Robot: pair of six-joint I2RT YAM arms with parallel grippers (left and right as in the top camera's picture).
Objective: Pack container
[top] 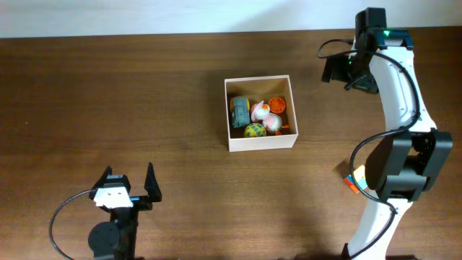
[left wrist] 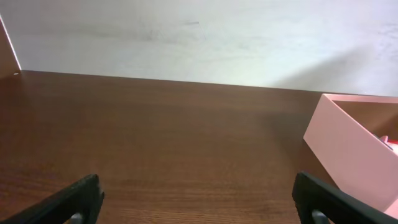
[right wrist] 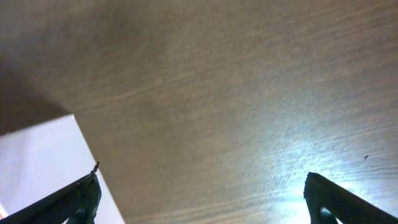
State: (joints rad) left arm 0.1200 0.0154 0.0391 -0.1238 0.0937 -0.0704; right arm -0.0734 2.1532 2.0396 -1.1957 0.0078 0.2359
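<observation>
Container (top: 261, 141) near the middle of the worktop (top: 108, 94) from overhead: square, shallow, thin white walls, tan cardboard floor, with a cluster of small rounded toys (top: 256, 119) inside, glossy and bright. Probably packed, or close to it. Left jaws raised at the near edge, spread wide, empty. Right jaws off by the far edge. Both apart from the container, the left still, the right moving. Small bright object (top: 351, 180) half hidden beside the right arm (top: 397, 94).

From the left wrist: dark matte wood grain, one container wall (left wrist: 348, 158) at right, pinkish in this light. Jaws wide apart, gripping nothing.

From the right wrist: same grain under a glare. Jaws wide apart, nothing held.
</observation>
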